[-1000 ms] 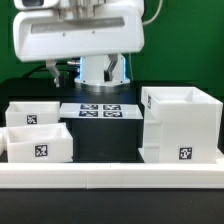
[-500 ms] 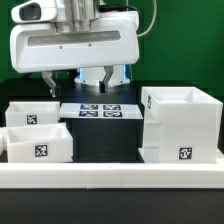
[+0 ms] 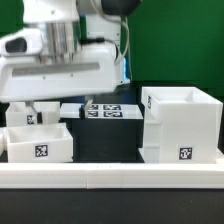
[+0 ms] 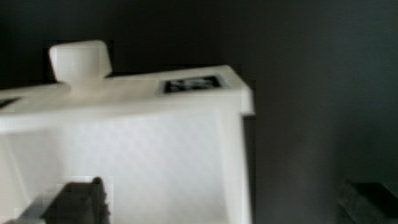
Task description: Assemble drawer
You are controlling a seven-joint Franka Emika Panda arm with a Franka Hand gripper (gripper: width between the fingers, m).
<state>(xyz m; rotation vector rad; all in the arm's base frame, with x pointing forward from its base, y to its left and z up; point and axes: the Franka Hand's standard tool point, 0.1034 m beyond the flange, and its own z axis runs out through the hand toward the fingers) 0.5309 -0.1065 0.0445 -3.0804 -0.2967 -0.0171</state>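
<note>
While the arm (image 3: pixel 60 70) is hovering at the exterior view's upper left, over the two trays, the step in hand is looking like the approach to a first pick: lining up on a tray before gripping it. The gripper (image 4: pixel 222 198) is standing open in the wrist view, its dark fingers (image 4: pixel 80 200) spread wide with a white tray wall lying between them, and nothing is being held.

All three drawer parts are sitting apart on the dark tabletop (image 3: pixel 110 140). The housing box (image 3: pixel 180 125) is standing upright at the exterior view's right. The front tray (image 3: pixel 40 147) and the rear tray (image 3: pixel 20 115) are sitting just beside each other at the left, with the marker board (image 3: pixel 100 110) lying between the two groups. The long rail (image 3: pixel 110 177) is running across the foreground.

The next move is probably calling for a straight descent so the fingers are straddling one wall, then a firm close.

The arm's bulk is covering only a little of the rear tray, but I cannot tell for certain which tray is under the camera. A small white stub (image 4: pixel 80 60) beyond the tagged rim is too blurred to identify, and the far finger is barely showing.
</note>
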